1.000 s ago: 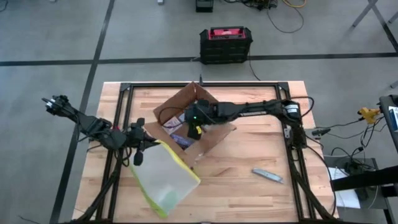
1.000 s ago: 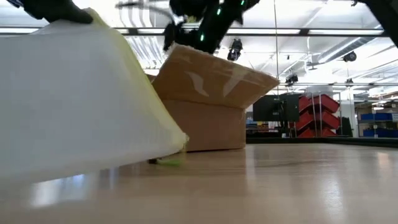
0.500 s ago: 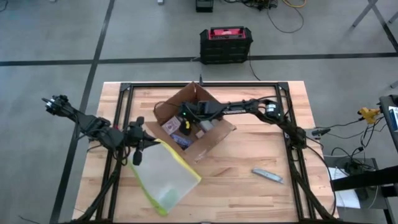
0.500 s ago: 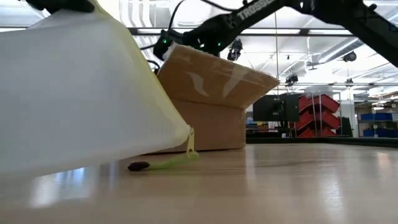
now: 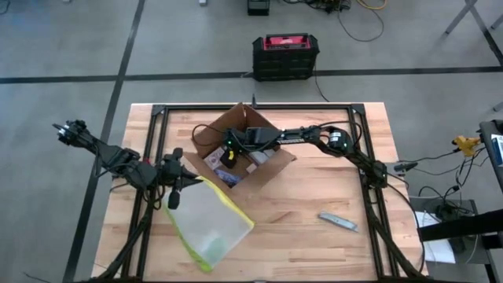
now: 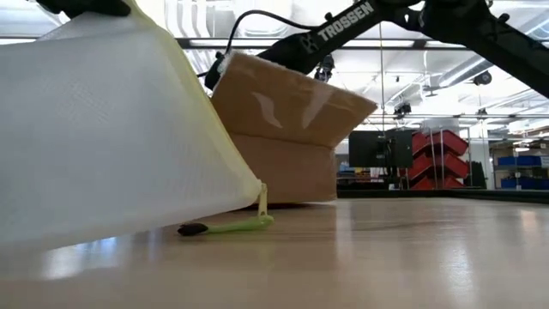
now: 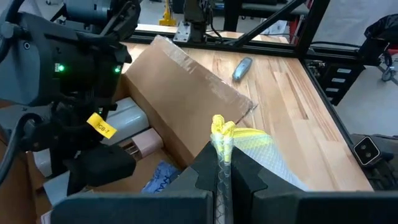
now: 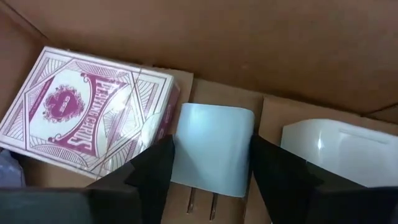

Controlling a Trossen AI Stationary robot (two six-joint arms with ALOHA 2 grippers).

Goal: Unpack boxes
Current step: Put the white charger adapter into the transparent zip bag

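Our right gripper [image 8: 211, 171] is down inside the box [image 5: 263, 169] at mid-table, fingers spread either side of the pale plug [image 8: 212, 149]; left gripper [image 7: 222, 171] pinches the pouch [image 5: 208, 224] beside it.

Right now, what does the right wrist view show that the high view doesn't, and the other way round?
Only the right wrist view: the carton's contents up close, a pink-patterned card deck, a pale blue plug block sitting between the right pincer's open fingers, and a white item beside it.

Only the high view: the left pincer shut on the clear pouch's yellow-green edge, a grey utility knife on the table, and a black-and-red case on the floor.

Both: the brown carton's interior with the right pincer reaching into it.
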